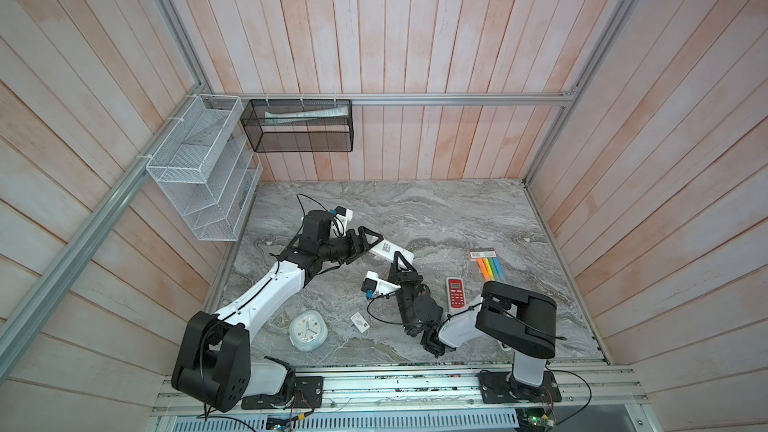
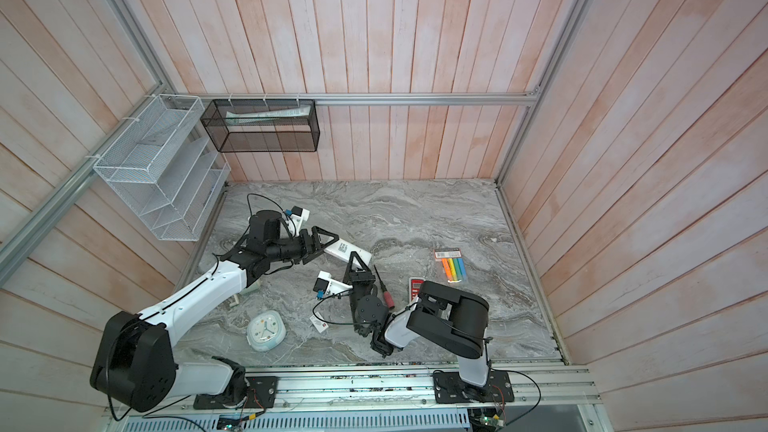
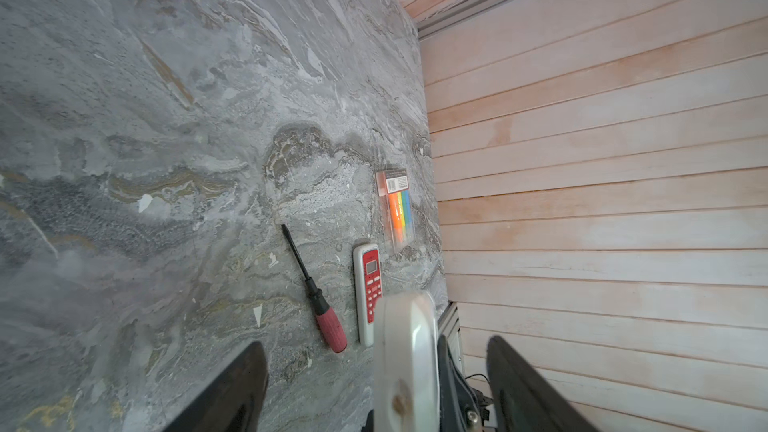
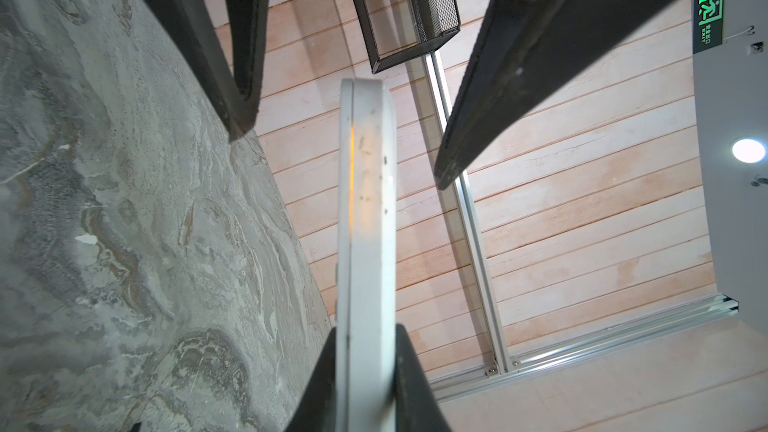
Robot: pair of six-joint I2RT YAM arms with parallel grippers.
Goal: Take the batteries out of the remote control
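Note:
A white remote control is held above the table's middle, turned on its edge. My right gripper is shut on one end, both pads pressed flat against the remote's sides. My left gripper is open and straddles the other end. Its fingers stand apart from the remote's body, with a gap on each side. In the right wrist view the left gripper's fingers flank the far end. The batteries are hidden.
A red-and-white remote and a red-handled screwdriver lie on the table right of the grippers. A highlighter pack lies farther back, a clock and small card in front. Wire baskets hang on the walls.

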